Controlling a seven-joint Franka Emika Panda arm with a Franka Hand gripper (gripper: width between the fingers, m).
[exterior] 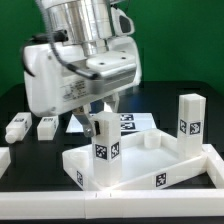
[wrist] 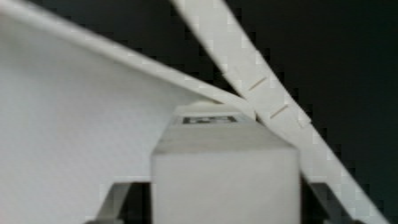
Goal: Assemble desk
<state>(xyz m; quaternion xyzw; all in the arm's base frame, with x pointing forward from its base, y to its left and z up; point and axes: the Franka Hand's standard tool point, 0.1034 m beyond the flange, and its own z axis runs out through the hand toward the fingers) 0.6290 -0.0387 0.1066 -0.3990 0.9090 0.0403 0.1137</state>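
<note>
The white desk top [exterior: 150, 184], a tray with a raised rim, lies on the black table. One tagged white leg [exterior: 104, 150] stands upright in its near corner on the exterior view's left. My gripper [exterior: 103, 120] comes down from above and is shut on this leg's upper part. In the wrist view the leg [wrist: 222, 165] fills the space between my dark fingers [wrist: 125, 203], with the tray's floor [wrist: 71, 100] and rim [wrist: 249, 70] beyond it. A second leg [exterior: 190, 117] stands upright at the tray's far right corner. Two more legs [exterior: 17, 128] [exterior: 46, 126] lie on the table at the left.
The marker board [exterior: 127, 122] lies flat behind the tray, partly hidden by my gripper. A white bar [exterior: 212, 160] runs along the tray's right side, and another white piece [exterior: 3, 158] shows at the left edge. A green wall is behind.
</note>
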